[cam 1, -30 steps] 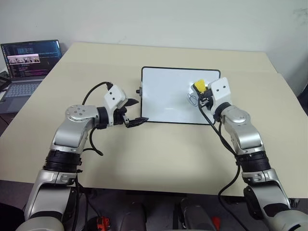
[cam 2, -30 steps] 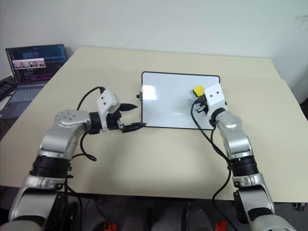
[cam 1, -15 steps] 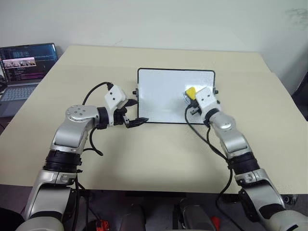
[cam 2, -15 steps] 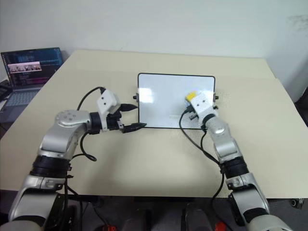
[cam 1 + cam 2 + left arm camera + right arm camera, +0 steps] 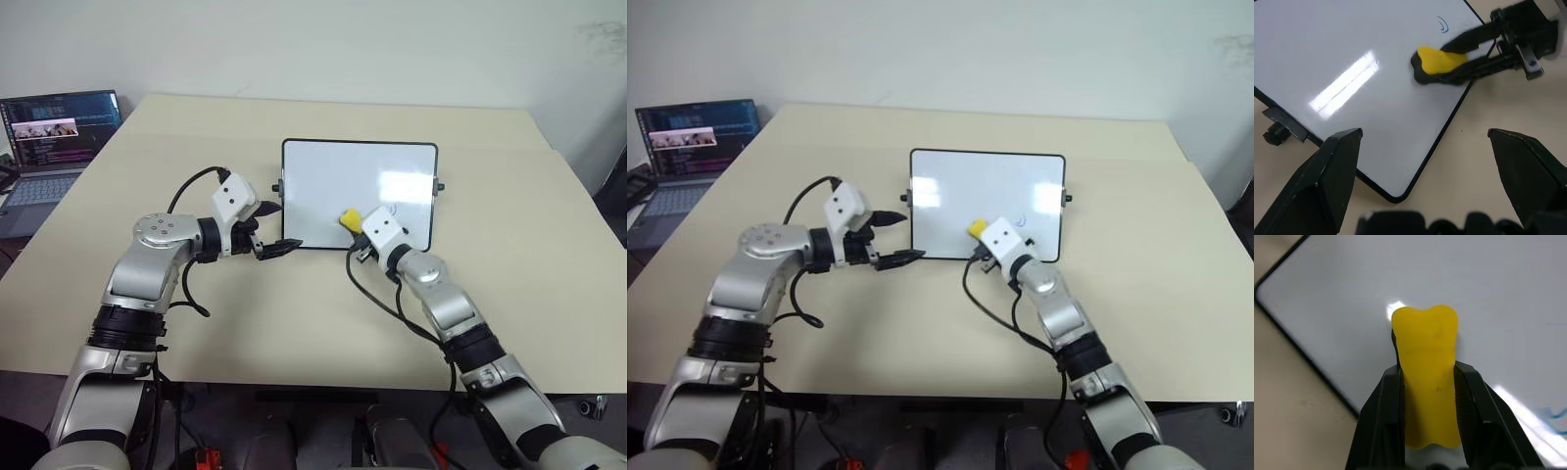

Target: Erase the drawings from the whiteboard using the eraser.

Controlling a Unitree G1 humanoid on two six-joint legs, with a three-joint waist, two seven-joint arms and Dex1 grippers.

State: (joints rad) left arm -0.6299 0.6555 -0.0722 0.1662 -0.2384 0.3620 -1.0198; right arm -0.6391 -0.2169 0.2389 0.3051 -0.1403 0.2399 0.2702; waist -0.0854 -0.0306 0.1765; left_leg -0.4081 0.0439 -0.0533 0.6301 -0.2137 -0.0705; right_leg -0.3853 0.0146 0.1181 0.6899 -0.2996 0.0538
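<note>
— Yellow foam, that's the eraser (image 5: 349,216), pinched between the two fingers of the right claw (image 5: 355,227) and pressed flat on the whiteboard (image 5: 333,181) near its front edge, about midway along.

— And what's left to wipe?

— One small blue mark (image 5: 1443,24), as far as I can see. It sits on the board just to the robot's right of the eraser and a touch farther from the robot, close to the right short side.

— So the wipe has to go right?

— I'd say so: right and slightly away. The eraser's long axis runs roughly along the claw's own line, pointing forward and left, so a sideways sweep would lead with its broad side. That suits a mark this small.

— Could the left arm help?

— It's the wrong side. The left claw (image 5: 271,227) hangs with its fingers spread and nothing in them, off the board's near-left corner above the tabletop (image 5: 294,313). The right one is far nearer the mark.
</note>
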